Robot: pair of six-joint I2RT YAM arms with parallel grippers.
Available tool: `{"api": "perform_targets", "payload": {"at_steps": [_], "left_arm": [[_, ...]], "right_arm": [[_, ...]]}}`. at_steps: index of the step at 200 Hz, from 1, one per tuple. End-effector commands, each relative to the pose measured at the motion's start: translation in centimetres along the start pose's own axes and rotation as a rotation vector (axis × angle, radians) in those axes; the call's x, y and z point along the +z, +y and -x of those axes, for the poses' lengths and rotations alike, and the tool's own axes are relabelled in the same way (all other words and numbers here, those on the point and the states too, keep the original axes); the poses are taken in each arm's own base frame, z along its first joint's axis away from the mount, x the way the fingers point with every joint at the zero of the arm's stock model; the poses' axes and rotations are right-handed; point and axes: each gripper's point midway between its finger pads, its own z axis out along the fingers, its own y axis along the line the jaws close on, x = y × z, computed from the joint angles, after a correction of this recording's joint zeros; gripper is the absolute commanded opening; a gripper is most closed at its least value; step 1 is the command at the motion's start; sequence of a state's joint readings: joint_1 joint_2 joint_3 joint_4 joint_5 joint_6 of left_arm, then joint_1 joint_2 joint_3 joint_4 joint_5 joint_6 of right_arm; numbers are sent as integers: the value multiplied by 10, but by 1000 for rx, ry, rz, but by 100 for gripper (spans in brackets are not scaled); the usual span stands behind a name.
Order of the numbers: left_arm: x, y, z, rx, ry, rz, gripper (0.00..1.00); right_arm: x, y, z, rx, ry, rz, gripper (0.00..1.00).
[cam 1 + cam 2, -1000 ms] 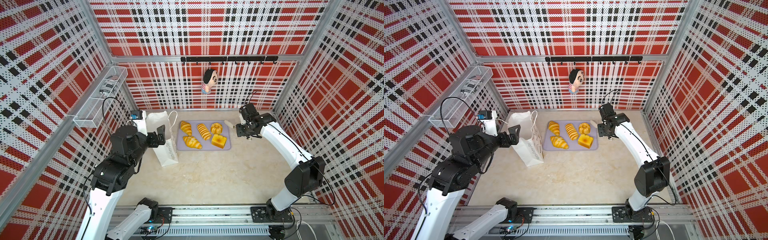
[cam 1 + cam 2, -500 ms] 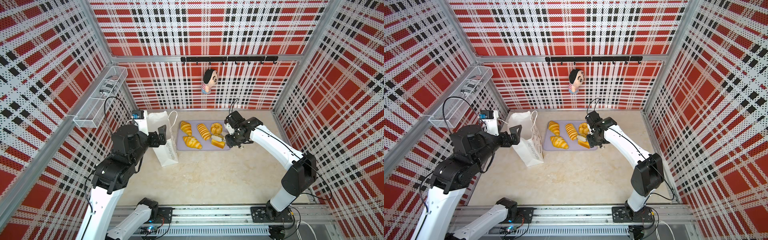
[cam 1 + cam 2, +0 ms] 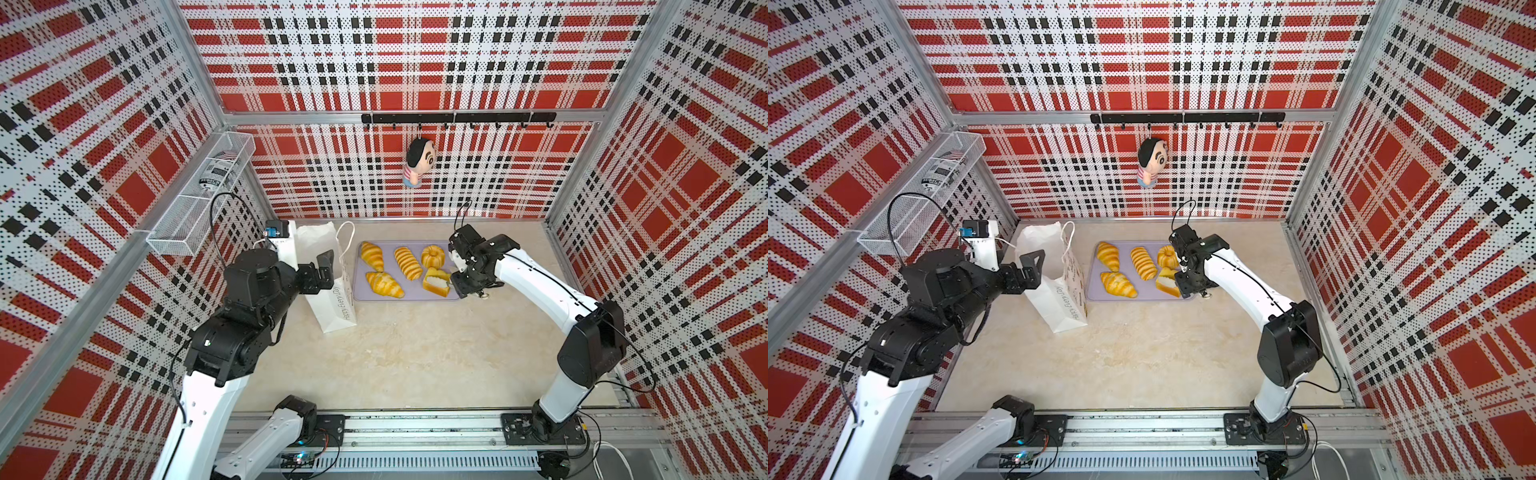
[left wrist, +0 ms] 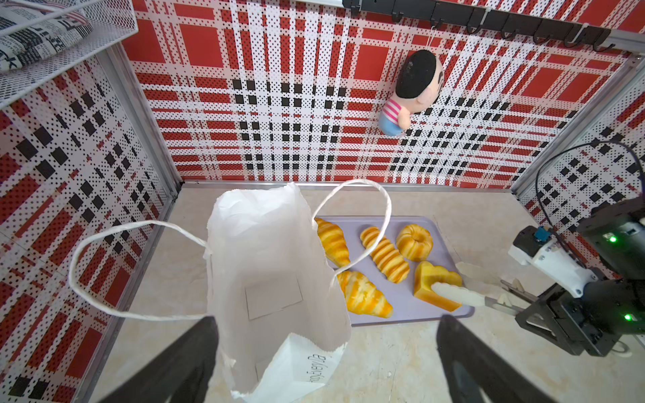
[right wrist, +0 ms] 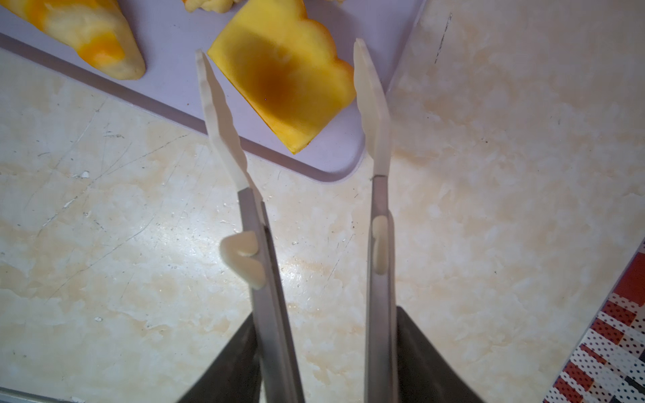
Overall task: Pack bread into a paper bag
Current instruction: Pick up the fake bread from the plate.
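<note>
The bread lies on a lavender tray (image 3: 415, 296): two croissants (image 3: 372, 256) (image 3: 384, 284), a ridged long roll (image 3: 408, 263), a ring bun (image 3: 433, 255) and a toast block (image 3: 436, 282). My right gripper (image 3: 460, 277) is shut on metal tongs (image 5: 265, 244). Their white tips (image 5: 370, 104) straddle the toast block (image 5: 286, 80), which lies flat at the tray's near right corner. The white paper bag (image 3: 332, 291) stands upright left of the tray with its mouth open. My left gripper (image 4: 326, 326) hovers open at the bag's rim (image 4: 265, 216).
A plush doll (image 3: 419, 162) hangs from a black hook rail (image 3: 457, 118) on the back wall. A wire basket (image 3: 199, 199) juts out from the left wall. The bag's cord handle (image 4: 352, 216) loops over the tray's left side.
My right arm swung left from beside the tray to the toast block. The tongs now straddle it and have opened a little. The toast block still lies flat. The left arm barely moved.
</note>
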State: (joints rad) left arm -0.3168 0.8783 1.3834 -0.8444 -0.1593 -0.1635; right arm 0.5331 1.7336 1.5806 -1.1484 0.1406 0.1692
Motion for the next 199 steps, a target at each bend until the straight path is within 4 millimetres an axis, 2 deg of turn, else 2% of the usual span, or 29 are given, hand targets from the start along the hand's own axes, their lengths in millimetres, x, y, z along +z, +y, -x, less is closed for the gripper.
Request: {"api": "perform_targets", "payload": {"at_steps": [1, 91, 140, 166, 199], "left_arm": [[-7, -1, 11, 0, -26, -1, 98], [-4, 0, 15, -5, -21, 14, 98], [-1, 0, 17, -7, -18, 18, 98], [1, -1, 17, -8, -19, 11, 98], [-1, -2, 17, -7, -21, 8, 98]], "right_arm": [[6, -5, 2, -10, 6, -20, 59], [18, -24, 11, 40, 2, 37, 62], [14, -13, 9, 29, -10, 107, 62], [10, -14, 8, 25, -27, 108, 62], [14, -17, 7, 26, -13, 92, 62]]}}
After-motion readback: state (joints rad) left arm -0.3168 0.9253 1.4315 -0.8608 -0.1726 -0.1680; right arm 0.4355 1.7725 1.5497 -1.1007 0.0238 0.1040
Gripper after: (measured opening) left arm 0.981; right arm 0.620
